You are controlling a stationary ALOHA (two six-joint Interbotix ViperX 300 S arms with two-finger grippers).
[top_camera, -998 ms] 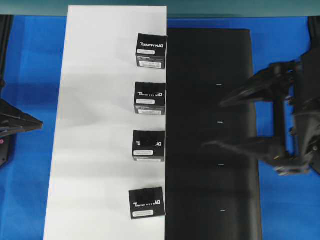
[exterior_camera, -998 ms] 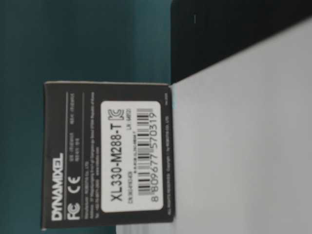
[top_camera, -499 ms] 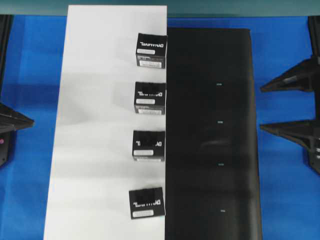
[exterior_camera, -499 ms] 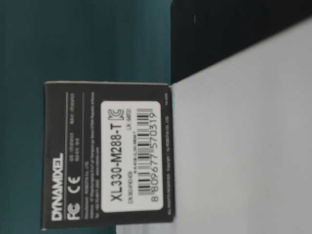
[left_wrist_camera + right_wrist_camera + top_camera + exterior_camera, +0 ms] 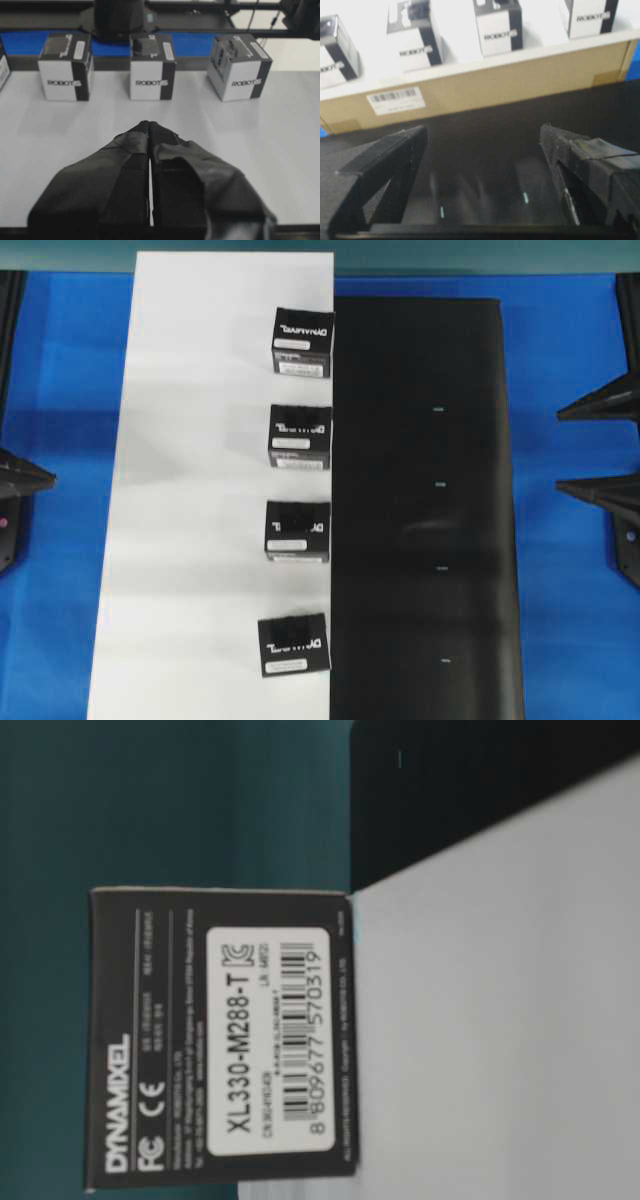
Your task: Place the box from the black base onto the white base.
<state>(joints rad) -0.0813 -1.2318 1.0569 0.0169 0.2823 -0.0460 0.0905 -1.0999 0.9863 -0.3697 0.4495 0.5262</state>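
Seemingly light, stiff and slick-sided, the box (image 5: 293,645) at lower centre stands on the white base (image 5: 190,540), best pinched across opposite flat faces, while the right hand (image 5: 600,452) gapes empty and the left hand (image 5: 150,129) stays clenched on nothing.

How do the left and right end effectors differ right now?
The left end effector has its fingers pressed together, while the right end effector stands wide open. The left one hovers over the white base, facing the row of boxes; the right one hangs beside the black base, with nothing between its fingers. Both are black, empty-handed, and sit at the outer edges of the overhead view.
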